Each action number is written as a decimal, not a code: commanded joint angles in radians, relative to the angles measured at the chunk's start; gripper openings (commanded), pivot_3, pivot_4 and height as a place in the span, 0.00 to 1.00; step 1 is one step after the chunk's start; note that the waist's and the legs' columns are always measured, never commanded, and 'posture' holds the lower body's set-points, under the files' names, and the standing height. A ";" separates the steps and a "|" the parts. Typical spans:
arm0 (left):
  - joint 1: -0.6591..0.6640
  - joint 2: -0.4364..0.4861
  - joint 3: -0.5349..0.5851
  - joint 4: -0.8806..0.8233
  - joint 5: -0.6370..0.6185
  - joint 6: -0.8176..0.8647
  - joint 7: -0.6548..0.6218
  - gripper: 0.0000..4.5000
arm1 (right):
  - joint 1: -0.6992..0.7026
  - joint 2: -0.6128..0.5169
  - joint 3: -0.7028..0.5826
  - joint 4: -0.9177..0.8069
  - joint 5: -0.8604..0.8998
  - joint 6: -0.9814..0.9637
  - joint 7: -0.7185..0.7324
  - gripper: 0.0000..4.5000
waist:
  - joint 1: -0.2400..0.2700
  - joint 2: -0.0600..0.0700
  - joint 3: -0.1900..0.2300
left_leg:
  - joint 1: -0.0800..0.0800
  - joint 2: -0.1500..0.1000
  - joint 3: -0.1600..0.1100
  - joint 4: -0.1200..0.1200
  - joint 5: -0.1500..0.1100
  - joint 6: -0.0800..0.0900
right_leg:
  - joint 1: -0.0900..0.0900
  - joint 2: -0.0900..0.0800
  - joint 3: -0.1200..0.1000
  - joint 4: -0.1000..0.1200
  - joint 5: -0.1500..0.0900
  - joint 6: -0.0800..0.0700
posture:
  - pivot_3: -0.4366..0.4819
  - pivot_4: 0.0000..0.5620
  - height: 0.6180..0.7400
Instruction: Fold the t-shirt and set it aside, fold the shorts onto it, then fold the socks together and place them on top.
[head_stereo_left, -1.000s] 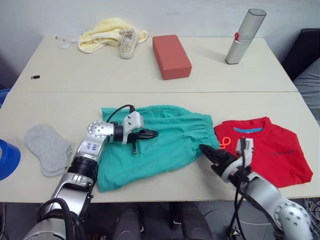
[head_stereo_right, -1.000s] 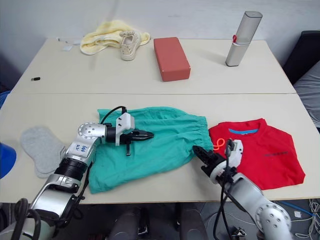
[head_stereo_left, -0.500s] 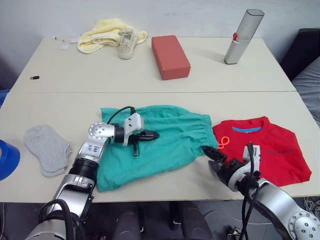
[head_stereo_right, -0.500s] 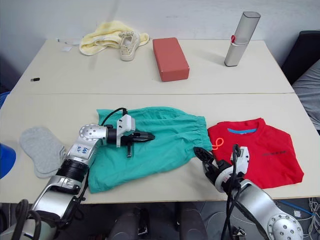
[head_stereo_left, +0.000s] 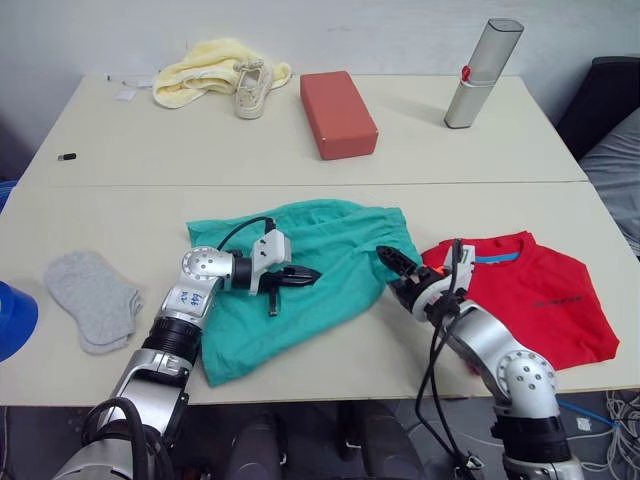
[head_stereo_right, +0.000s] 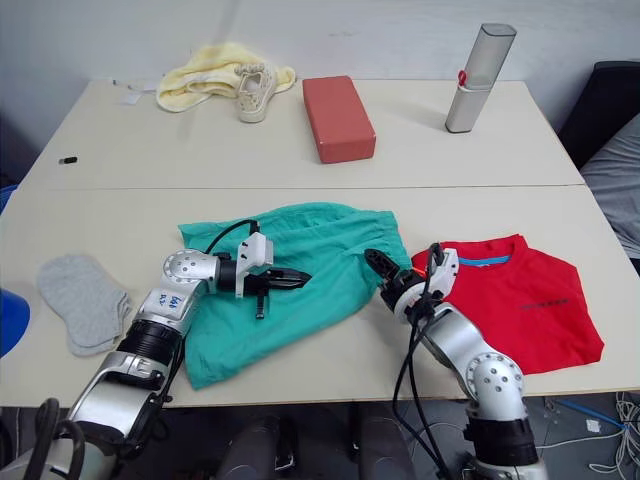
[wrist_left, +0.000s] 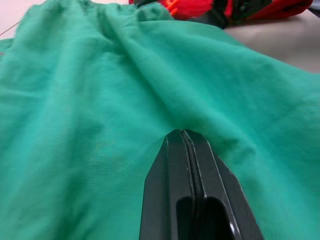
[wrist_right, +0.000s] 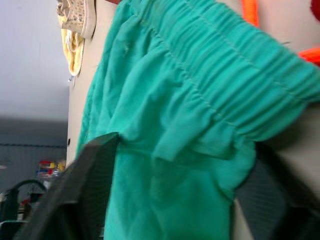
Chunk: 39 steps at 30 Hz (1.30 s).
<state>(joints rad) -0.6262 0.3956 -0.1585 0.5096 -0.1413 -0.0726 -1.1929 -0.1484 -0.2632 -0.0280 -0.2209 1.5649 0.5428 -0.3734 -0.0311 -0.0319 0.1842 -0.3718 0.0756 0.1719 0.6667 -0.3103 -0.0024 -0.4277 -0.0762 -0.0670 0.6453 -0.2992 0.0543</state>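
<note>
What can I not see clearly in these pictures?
- The shorts: the orange drawstring is partly behind the right gripper in the eye views.
- The socks: whether one or two, stacked.
- The t-shirt chest print: too small to read.
- A blue object: cut off by the left edge.

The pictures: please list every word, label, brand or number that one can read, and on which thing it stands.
Nothing can be read with certainty.
The t-shirt: a small dark chest print, too small to read.
The left forearm: blue handwritten marks, too blurred to read.
The silver case, the red block, the shorts and the socks: no text visible.
</note>
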 joint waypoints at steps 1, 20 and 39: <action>0.012 0.013 0.016 -0.027 -0.017 -0.001 -0.001 0.00 | 0.010 0.033 -0.007 0.036 -0.120 -0.001 0.062 0.47 | -0.002 0.000 0.000 | 0.000 0.000 0.000 0.000 0.000 0.000 | 0.000 0.000 0.000 0.000 0.000 0.000 | 0.48 0.27 1.00; 0.154 0.042 0.123 -0.300 -0.089 0.186 0.202 0.00 | 0.152 -0.096 -0.174 -0.279 -0.742 -0.204 0.322 0.00 | 0.004 0.001 0.001 | -0.003 -0.002 0.000 -0.001 0.000 0.001 | -0.002 -0.002 -0.001 -0.002 0.000 0.001 | 0.48 0.27 1.00; 0.112 0.029 0.070 -0.238 0.007 0.326 0.356 0.00 | -0.079 -0.398 0.346 -0.287 -1.552 -0.474 0.887 0.00 | 0.005 0.001 0.001 | 0.001 -0.001 0.001 -0.003 0.002 -0.003 | -0.002 0.000 -0.001 0.000 -0.001 -0.001 | 0.48 0.27 1.00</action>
<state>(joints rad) -0.5301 0.4104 -0.1058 0.2828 -0.1274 0.2397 -0.8498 -0.2219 -0.6748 0.2932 -0.5053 0.0309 0.0867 0.4876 -0.0257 -0.0305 0.1850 -0.3712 0.0744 0.1729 0.6639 -0.3081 -0.0056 -0.4294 -0.0761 -0.0681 0.6450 -0.2999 0.0536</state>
